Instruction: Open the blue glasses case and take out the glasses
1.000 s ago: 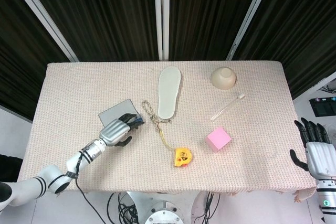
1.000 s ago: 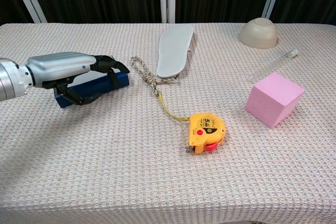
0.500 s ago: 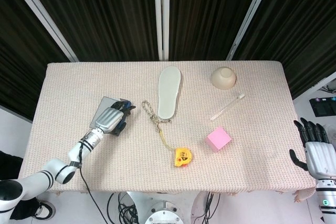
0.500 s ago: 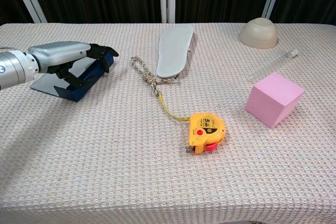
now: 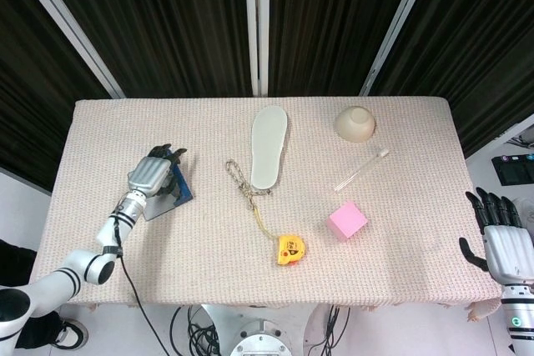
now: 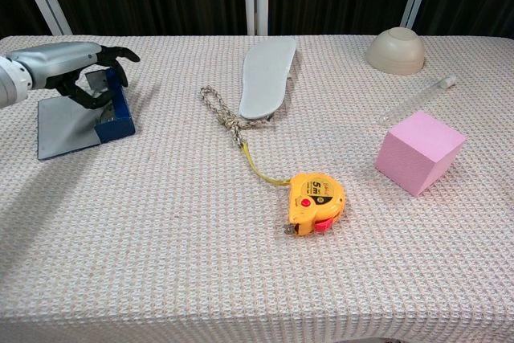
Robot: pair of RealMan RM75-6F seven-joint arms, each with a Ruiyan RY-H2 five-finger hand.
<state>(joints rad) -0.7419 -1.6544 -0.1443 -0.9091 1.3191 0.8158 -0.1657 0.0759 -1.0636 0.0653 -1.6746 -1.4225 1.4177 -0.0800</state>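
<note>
The case point(image 5: 169, 192) point(image 6: 88, 118) is found near the left edge of the table point(image 5: 150, 248) point(image 6: 161, 279), well apart from everything else. Its grey flap is seen lying flat on the cloth, spread toward the front-left, and its blue body stands up along the flap's right side. In the head view the long axis of the blue part runs from the far side toward the front, tilted slightly rightward at the near end. Whether glasses are inside cannot be told. The left hand point(image 5: 150, 174) point(image 6: 76, 66) is laid over the far end of the case, fingers curled down around the blue part and gripping it. To the right, a rope point(image 5: 239, 178) point(image 6: 221, 114) is noted, its end touching the heel of an insole point(image 5: 268, 146) point(image 6: 267, 76) that points away from the robot. A yellow tape measure point(image 5: 289, 249) point(image 6: 316, 201) lies nearer the front, its wrist cord tied to the rope. Further right, a pink cube point(image 5: 347, 221) point(image 6: 418, 151), a clear tube point(image 5: 361, 169) point(image 6: 416, 99) and an upturned bowl point(image 5: 355, 122) point(image 6: 395, 50) are recorded. The right hand point(image 5: 501, 239) is held off the table's right edge, fingers spread, holding nothing.
</note>
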